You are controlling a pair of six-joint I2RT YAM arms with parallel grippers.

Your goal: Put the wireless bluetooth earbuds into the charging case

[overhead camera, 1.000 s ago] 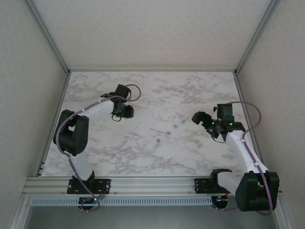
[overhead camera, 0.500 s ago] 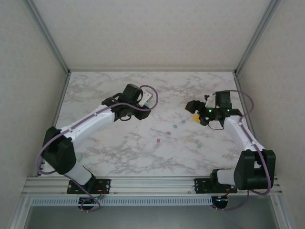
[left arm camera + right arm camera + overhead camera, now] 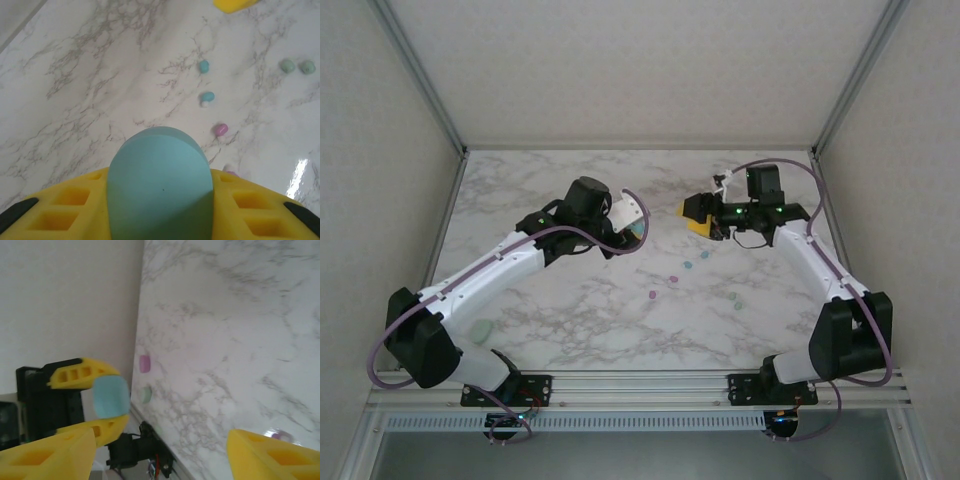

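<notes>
My left gripper [image 3: 628, 220] is shut on a teal charging case [image 3: 160, 170], which is raised over the middle of the table between its yellow fingers [image 3: 65, 205]. My right gripper [image 3: 698, 215] faces it from the right, open, holding nothing. In the right wrist view the case [image 3: 111, 396] sits beyond my open right gripper [image 3: 161, 442]. The earbuds lie loose on the marble: two teal [image 3: 203, 66] [image 3: 207, 96], two pink, two pale green [image 3: 287, 65] [image 3: 307, 66]. From above they form a scatter [image 3: 672, 279] below both grippers.
A pink case [image 3: 144, 363] and a pale green case [image 3: 145, 394] lie near the table's left front edge; the green one [image 3: 480, 328] sits beside the left arm. Walls close the table on three sides, and a metal rail [image 3: 640, 385] runs along the front.
The left arm has swung from the left toward the centre with the case. The right gripper has moved up and left toward it, and its jaws have narrowed.
</notes>
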